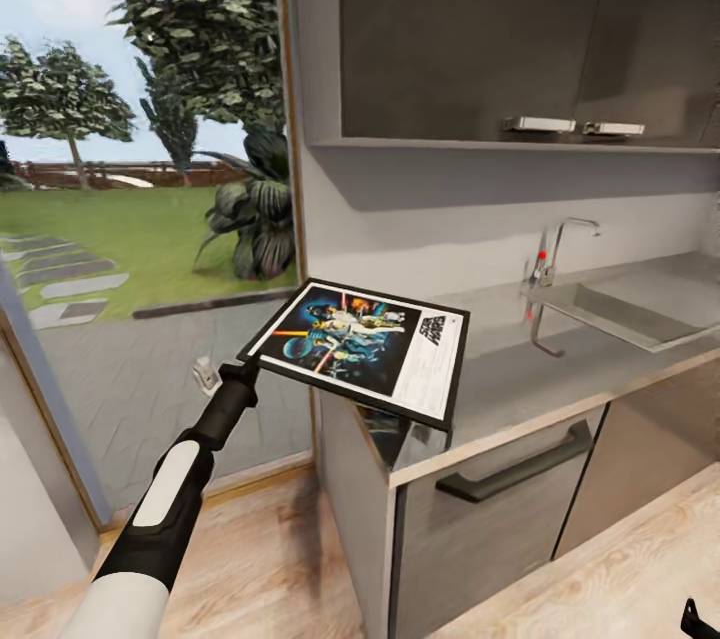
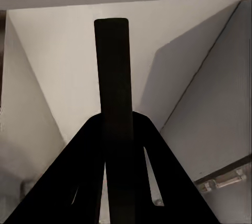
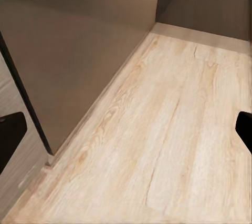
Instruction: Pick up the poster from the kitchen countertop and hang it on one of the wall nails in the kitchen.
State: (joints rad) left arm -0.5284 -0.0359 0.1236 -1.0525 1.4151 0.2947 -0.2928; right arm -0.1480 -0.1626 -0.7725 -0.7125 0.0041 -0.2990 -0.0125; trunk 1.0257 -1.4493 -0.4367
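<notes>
The black-framed Star Wars poster (image 1: 360,339) hangs tilted, nearly flat, just above the left end of the grey kitchen countertop (image 1: 560,374). My left gripper (image 1: 241,376) is shut on the poster's left corner, and the arm reaches up from the lower left. In the left wrist view the frame's black edge (image 2: 111,87) runs straight out from between the dark fingers (image 2: 79,182). My right gripper (image 3: 126,132) is open with nothing in it, low over the wooden floor (image 3: 168,129). A black tip of it (image 1: 700,619) also peeks in at the head view's lower right corner.
An inset sink (image 1: 625,304) and chrome tap (image 1: 560,244) sit to the right on the counter. Dark upper cabinets (image 1: 480,29) with metal handles hang above. A tall window (image 1: 140,169) onto a garden stands to the left. Below is a grey drawer with a dark handle (image 1: 515,467).
</notes>
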